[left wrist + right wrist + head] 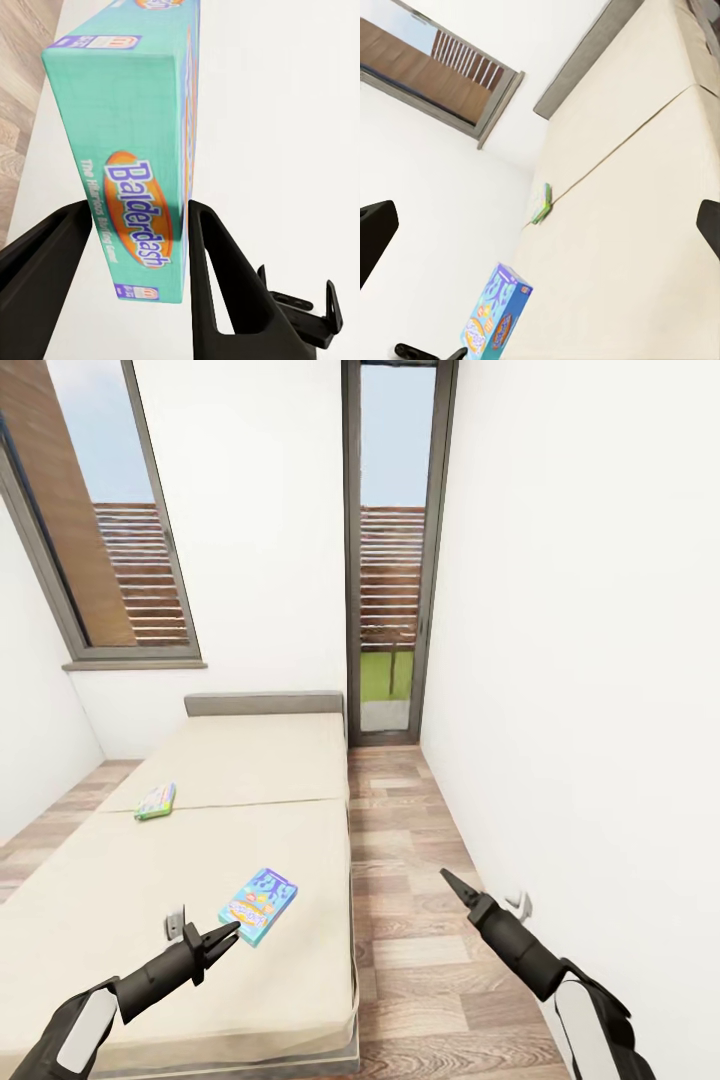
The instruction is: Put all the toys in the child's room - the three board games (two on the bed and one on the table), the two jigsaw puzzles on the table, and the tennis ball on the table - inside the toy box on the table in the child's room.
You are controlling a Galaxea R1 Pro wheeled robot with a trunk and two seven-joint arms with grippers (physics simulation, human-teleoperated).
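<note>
From the head view, the flat light blue cardboard board game box (258, 905) is held above the plain beige mattress of the bed (240, 760), near its floor-side edge, by the left pincer (222, 939) right at its near end. A second flat box, green-edged with a colourful cover (156, 801), lies well apart near the mattress seam. The left arm reaches forward low over the bed; the right pincer (452, 884) hangs over the wood-plank floor (400, 830), arm extended, holding nothing.

In the left wrist view, the blue box's teal end panel sits between the two black fingers (214, 277), spread on either side of it, holding it. It looks light, stiff and somewhat slick, likely best pinched across its thin depth at this short end.

In the right wrist view, the green-edged box lies on the bed, the blue one is held above it, and the pincer's fingers stand wide apart.
</note>
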